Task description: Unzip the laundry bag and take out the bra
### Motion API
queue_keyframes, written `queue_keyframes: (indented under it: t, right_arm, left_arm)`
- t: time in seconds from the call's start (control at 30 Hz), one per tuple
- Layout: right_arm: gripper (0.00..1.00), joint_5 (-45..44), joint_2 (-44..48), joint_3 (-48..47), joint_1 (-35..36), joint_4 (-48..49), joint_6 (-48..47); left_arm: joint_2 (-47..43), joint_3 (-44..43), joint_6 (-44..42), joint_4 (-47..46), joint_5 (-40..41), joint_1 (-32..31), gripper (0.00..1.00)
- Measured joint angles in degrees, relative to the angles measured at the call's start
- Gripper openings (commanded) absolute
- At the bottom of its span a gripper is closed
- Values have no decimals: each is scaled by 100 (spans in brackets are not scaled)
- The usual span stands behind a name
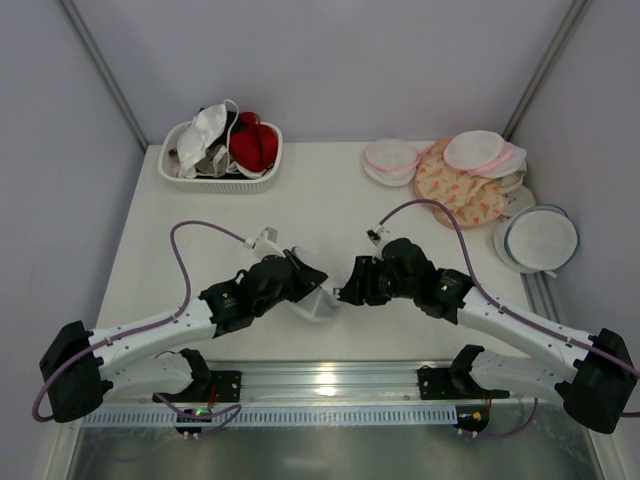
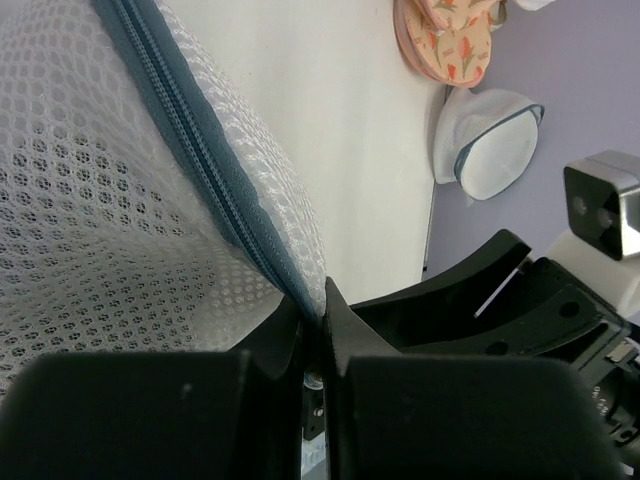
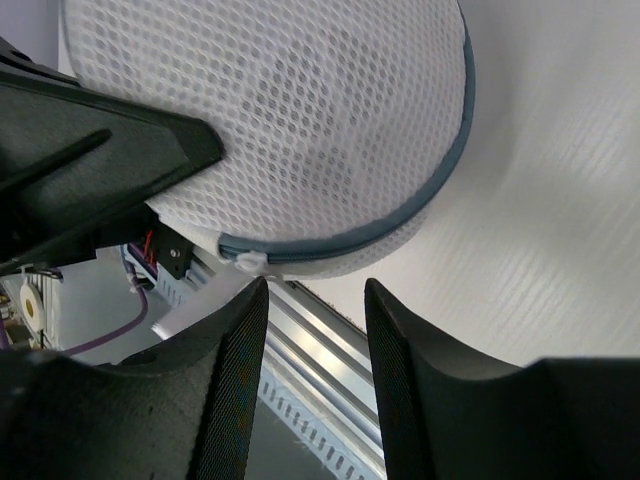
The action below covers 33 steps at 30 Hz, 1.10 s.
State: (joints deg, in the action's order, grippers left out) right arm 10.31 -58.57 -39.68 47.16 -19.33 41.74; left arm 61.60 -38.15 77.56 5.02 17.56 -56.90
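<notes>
The laundry bag (image 1: pixel 318 302) hangs above the worktop's (image 1: pixel 330 205) front half. The left claw (image 2: pixel 322 325) pinches its zip rim (image 2: pixel 195 165) tight. The right claw (image 3: pixel 315 300) gapes half open, empty, beside the zip pull (image 3: pixel 246 258). Light, floppy mesh probably buckles: grip that small pull.

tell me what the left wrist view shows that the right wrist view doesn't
Only left wrist: the left fingers shut on the zip rim of the laundry bag, plus patterned pads and a grey-rimmed disc far off. Only right wrist: the white zip pull just beyond the open right fingers, and the metal rail. Both: the bag's mesh dome, blue-grey zip and the white table.
</notes>
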Motion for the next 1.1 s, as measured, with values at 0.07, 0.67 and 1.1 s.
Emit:
queue_keyframes:
  t: [0.07, 0.67, 1.1]
  right_arm:
    - [47, 2, -76, -87, 4, 87, 0]
    - [39, 7, -533, -426, 225, 452, 20]
    - [31, -407, -525, -457, 544, -203, 55]
  left_arm:
    - [0, 37, 9, -2, -28, 0, 0]
    - [-9, 199, 149, -111, -111, 0, 0]
    - [-243, 284, 157, -44, -63, 0, 0]
